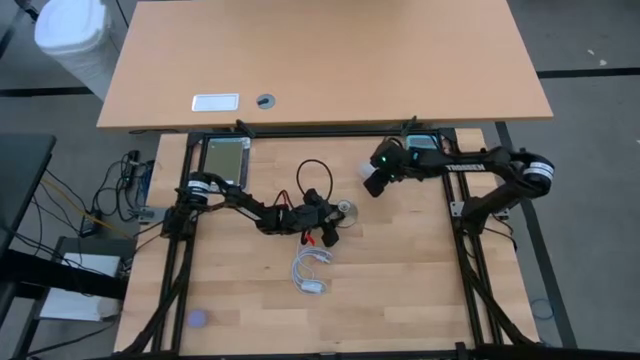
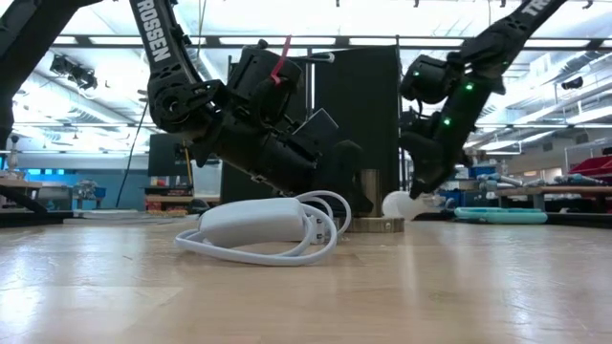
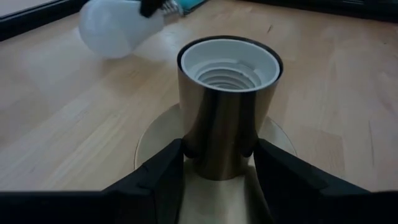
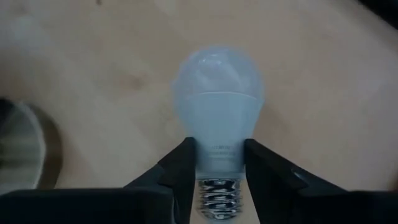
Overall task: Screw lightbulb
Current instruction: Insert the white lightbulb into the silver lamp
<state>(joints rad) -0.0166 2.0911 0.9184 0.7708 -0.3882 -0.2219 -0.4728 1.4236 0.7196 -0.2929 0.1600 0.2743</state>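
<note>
The lightbulb (image 4: pixel 217 99), white and pear-shaped, sits in my right gripper (image 4: pixel 217 163), which is shut on it just to the right of the socket (image 1: pixel 347 210). In the low view the bulb (image 2: pixel 400 204) shows just right of the brass socket tube (image 2: pixel 371 196). The socket is an upright metallic tube with a white threaded inside (image 3: pixel 227 68), standing on a round flat base (image 3: pixel 149 140). My left gripper (image 1: pixel 335 214) is shut on the tube, low down. My left gripper pinches the socket tube's lower part (image 3: pixel 217 146) between its two fingers, one on each side. It comes nearly level from the table's left. The socket stands upright with its base on the table. My right gripper pinches the bulb's narrow neck (image 4: pixel 217 149) between its two fingers, just above the metal screw thread (image 4: pixel 217 196). The fingers slant down from the right. The globe points away from the fingers and down toward the table; whether it is clear of the wood, I cannot tell.
A coiled white cable with its plug block (image 1: pixel 310 272) lies near the socket on the near side. A black wire loop (image 1: pixel 312 175) lies on the far side of the left gripper. A small purple thing (image 1: pixel 198 318) lies near the front left. A second table (image 1: pixel 330 60) stands behind.
</note>
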